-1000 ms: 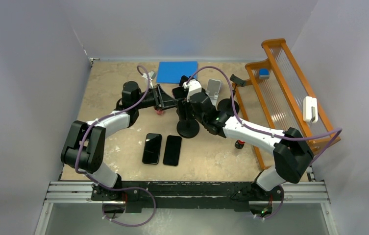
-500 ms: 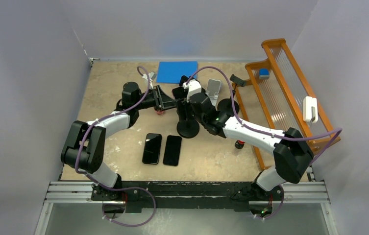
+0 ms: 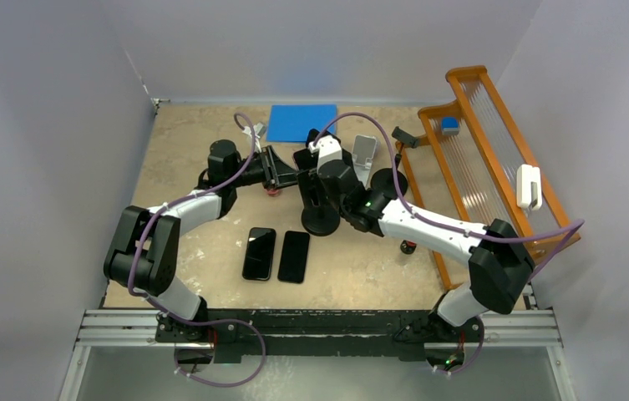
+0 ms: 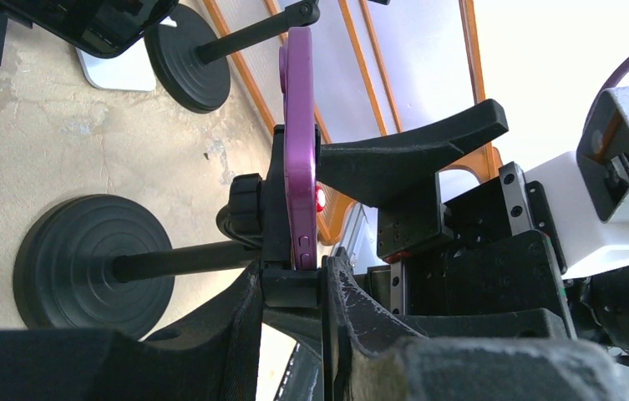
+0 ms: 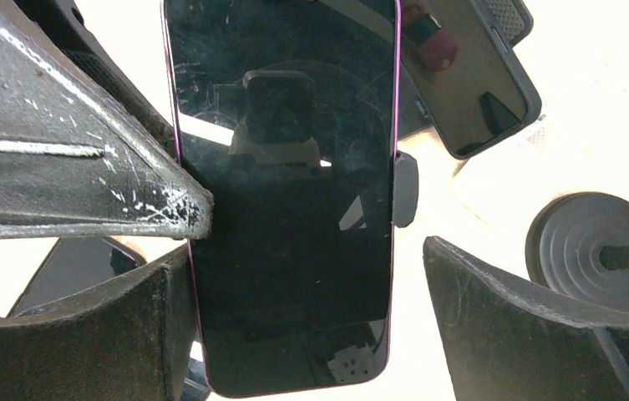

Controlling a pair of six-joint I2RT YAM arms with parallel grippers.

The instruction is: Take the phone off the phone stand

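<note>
A purple phone [image 4: 298, 150] stands edge-on in the clamp of a black phone stand [image 4: 85, 259] with a round base [image 3: 321, 220]. My left gripper [image 4: 291, 276] is shut on the stand's clamp block just under the phone. In the right wrist view the phone's dark screen [image 5: 286, 167] fills the middle. My right gripper [image 5: 306, 251] is open around it: one finger [image 5: 127, 326] touches the phone's left edge, while the other finger [image 5: 511, 326] stands clear of the right edge. From above, both grippers [image 3: 302, 178] meet over the stand and hide most of the phone.
Two dark phones [image 3: 259, 253] [image 3: 293, 256] lie flat in front of the stand. Behind it are a cased phone [image 5: 469, 75], a white stand [image 3: 364, 150], another black stand base [image 3: 388, 181] and a blue pad [image 3: 301, 122]. An orange rack [image 3: 478, 142] runs along the right.
My right gripper has opened wider around the phone and shifted slightly left. The left gripper closed a little onto the stand's clamp and has stayed in place.
</note>
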